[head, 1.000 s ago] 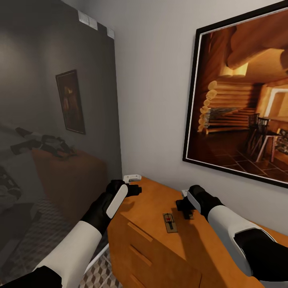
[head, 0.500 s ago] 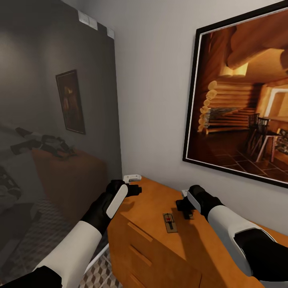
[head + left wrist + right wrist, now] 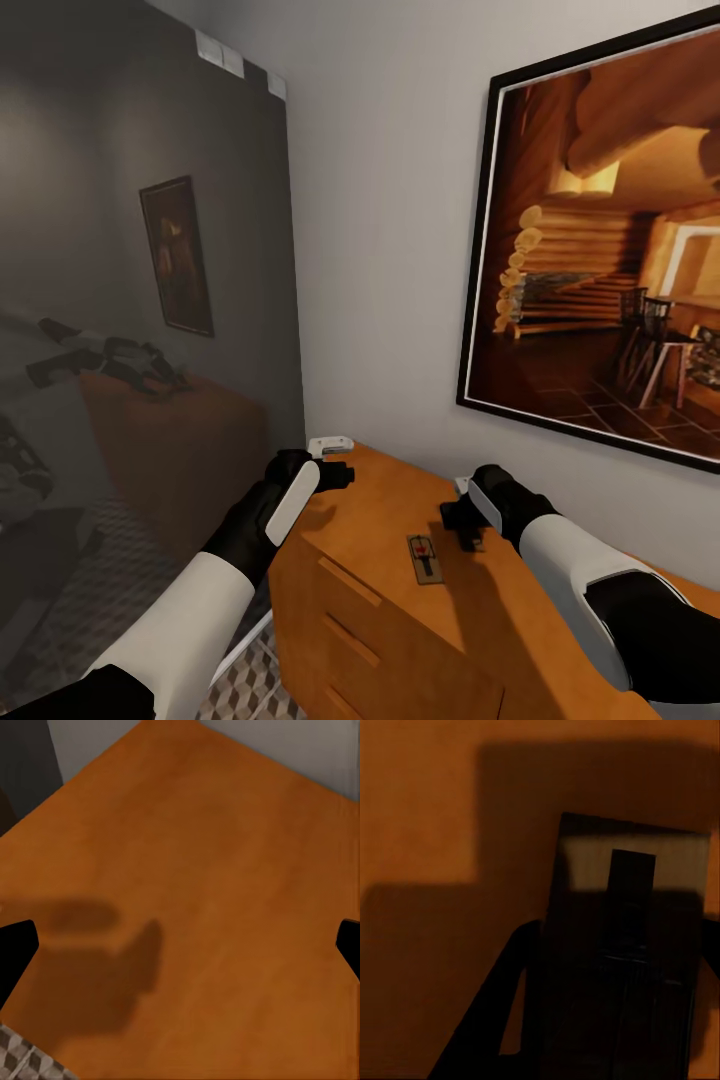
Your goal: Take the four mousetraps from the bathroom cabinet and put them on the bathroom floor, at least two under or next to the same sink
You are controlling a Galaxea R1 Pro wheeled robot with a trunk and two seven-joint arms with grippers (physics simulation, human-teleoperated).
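One mousetrap [image 3: 425, 555], a small wooden board with wire and a red mark, lies flat on top of the orange-brown cabinet [image 3: 380, 520]. My right gripper [image 3: 464, 528] hangs just to its right, pointing down at the cabinet top. In the right wrist view a dark, shadowed mousetrap [image 3: 630, 945] sits very close below; I cannot tell whether the fingers hold it. My left gripper [image 3: 343, 474] hovers over the cabinet's left end. It stands open, both fingertips [image 3: 15, 952] far apart over bare wood [image 3: 195, 870].
A large mirror [image 3: 140, 300] on the left wall reflects the robot. A framed picture of a log cabin [image 3: 610, 250] hangs above the cabinet. The cabinet's far corner is bare. Cube-patterned floor [image 3: 240, 680] shows beside the drawer fronts [image 3: 350, 640].
The head view has shifted very slightly. Both arms and the mousetrap on the cabinet stay where they were.
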